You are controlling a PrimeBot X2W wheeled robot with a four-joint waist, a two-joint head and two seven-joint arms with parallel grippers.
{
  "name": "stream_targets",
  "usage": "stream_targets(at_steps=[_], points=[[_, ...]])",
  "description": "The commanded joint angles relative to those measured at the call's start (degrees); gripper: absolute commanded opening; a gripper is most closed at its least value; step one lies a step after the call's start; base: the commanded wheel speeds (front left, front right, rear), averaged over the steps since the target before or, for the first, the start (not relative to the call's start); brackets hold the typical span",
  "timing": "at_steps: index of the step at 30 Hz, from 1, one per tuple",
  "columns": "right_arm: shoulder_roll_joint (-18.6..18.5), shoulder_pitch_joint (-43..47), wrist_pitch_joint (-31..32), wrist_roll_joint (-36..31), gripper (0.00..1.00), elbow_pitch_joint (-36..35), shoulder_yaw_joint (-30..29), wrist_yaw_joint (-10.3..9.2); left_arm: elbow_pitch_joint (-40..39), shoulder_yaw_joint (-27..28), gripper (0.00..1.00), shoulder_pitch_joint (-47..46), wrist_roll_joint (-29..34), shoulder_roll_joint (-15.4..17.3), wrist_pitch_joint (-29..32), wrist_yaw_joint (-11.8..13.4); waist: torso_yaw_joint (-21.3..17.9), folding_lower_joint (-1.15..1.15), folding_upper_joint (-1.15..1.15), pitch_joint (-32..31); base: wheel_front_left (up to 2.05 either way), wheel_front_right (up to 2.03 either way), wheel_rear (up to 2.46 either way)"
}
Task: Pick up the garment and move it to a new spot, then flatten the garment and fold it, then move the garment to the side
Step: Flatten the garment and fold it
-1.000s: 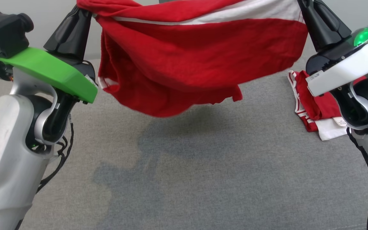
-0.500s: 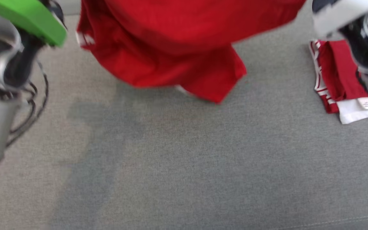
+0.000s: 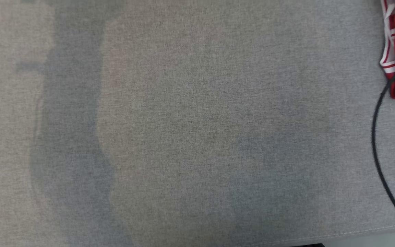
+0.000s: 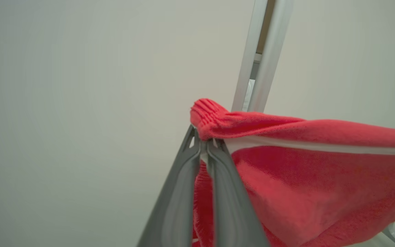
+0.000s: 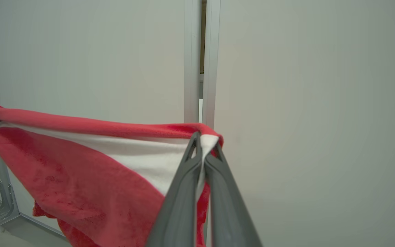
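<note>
Head view lower now: grey fabric surface (image 3: 197,137); in wrist views, garment (image 4: 303,171) against pale wall (image 5: 303,103).

The head view has soft, even light. Broad shadows with vague edges run down the left of the grey fabric (image 3: 197,103) and pool at lower right, and the weave is slightly blurred throughout. Both wrist views are bright and flat, with no glare on the pale wall (image 4: 81,103). The fingers (image 4: 177,206) at bottom centre are out of focus. The garment (image 4: 321,178) looks soft and washed towards pink.
</note>
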Motion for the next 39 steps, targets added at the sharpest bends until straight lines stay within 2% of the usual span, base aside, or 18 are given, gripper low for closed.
stream_targets(at_steps=[1, 8, 12, 16, 23, 27, 39], points=[[1.2, 0.8, -0.8, 0.7, 0.00, 2.0, 0.1, -0.12, 2.1, 0.2, 0.00, -0.1, -0.6, -0.8, -1.5, -0.9, -0.1, -0.01, 0.00, 3.0, 0.00, 0.00, 0.00], [2.3, 9.7, -2.2, 3.9, 0.00, 10.5, 6.4, -0.10, 11.7, -2.2, 0.00, 7.9, -1.5, -5.6, -6.0, -5.1, 1.3, -0.01, 0.00, 1.2, 0.00, 0.00, 0.00], [0.7, 15.3, -2.0, 7.0, 0.00, 12.6, 12.2, -0.10, 14.2, -4.9, 0.00, 14.9, -0.7, -5.8, -6.9, -6.0, 2.0, -0.01, 0.00, -1.0, 0.00, 0.00, 0.00], [-2.2, 19.9, 0.3, 12.0, 0.00, 12.7, 17.9, -0.10, 14.1, -9.3, 0.00, 22.2, -0.4, -5.0, -6.9, -6.3, 2.6, -0.01, 0.00, -4.1, 0.00, 0.00, 0.00], [-7.5, 27.2, 6.6, 20.4, 0.00, 9.7, 27.6, -0.11, 9.2, -21.1, 0.00, 33.8, 0.0, 0.2, -6.7, -6.3, 3.5, -0.01, 0.00, -10.7, 0.00, 0.00, 0.00], [-11.2, 30.9, 9.1, 25.2, 0.00, 7.2, 32.2, -0.11, 6.9, -25.9, 0.00, 38.0, 0.2, 2.4, -7.0, -6.2, 4.1, -0.01, 0.00, -14.6, 0.00, 0.00, 0.00], [-20.7, 40.6, 18.8, 38.9, 0.00, -4.3, 43.7, -0.11, 0.0, -34.1, 0.00, 49.1, 0.5, 6.6, -7.5, -6.2, 4.5, -0.01, 0.00, -25.9, 0.00, 0.00, 0.00]])
